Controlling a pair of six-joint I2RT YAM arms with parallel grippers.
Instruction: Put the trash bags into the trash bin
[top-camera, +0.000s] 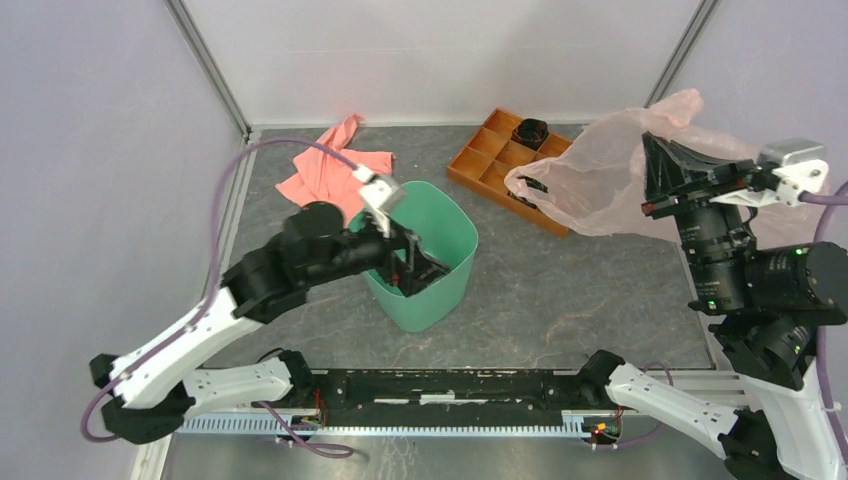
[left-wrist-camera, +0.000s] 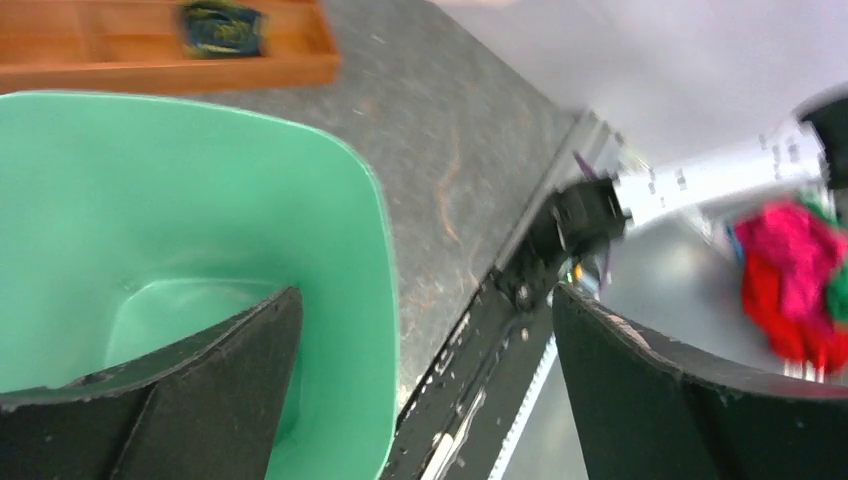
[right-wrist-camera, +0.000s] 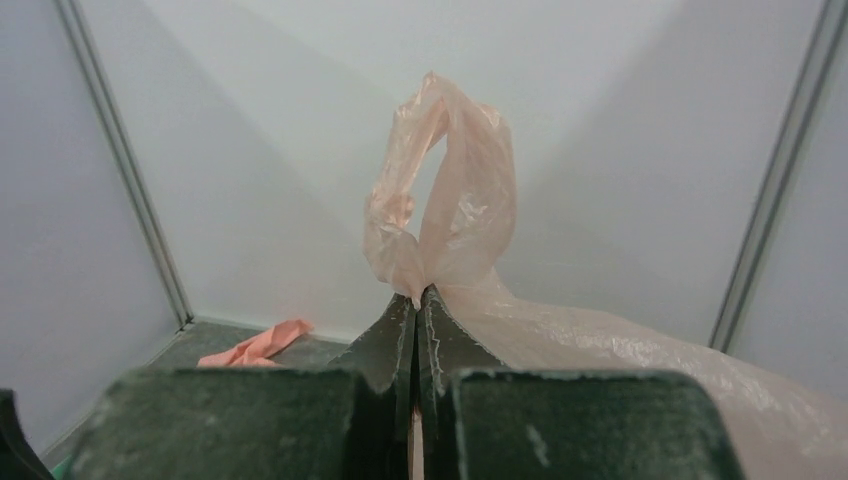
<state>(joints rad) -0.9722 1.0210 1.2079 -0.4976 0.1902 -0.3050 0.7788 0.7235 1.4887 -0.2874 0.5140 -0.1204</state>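
The right gripper (right-wrist-camera: 418, 300) is pinched fully together, its 2 jaws meeting on a gathered fold of the trash bag (right-wrist-camera: 455, 215), which loops up above the tips and trails off to the lower right of the wrist view. In the overhead view that gripper (top-camera: 657, 168) sits high at the right of the frame, with the bag (top-camera: 585, 185) ballooning leftward from it, off the table and hanging over the near corner of the orange tray (top-camera: 478, 160).

The left gripper (left-wrist-camera: 425, 292) is spread wide and holds nothing. One finger (left-wrist-camera: 215, 370) is inside the trash bin (left-wrist-camera: 190, 190) and the other is outside it, so the rim runs between them without being clamped.

From above, the bin (top-camera: 445, 290) stands at frame centre, mouth up, well apart from the bag. A salmon cloth (top-camera: 330, 168) lies beyond it at upper left.

I judge this to be the carry: the bag is lifted but not yet over the bin. Next, the right arm needs to swing toward frame centre, bring the film above the mouth and lower it before letting go. The left arm must first clear the opening or clamp the rim to steady it.
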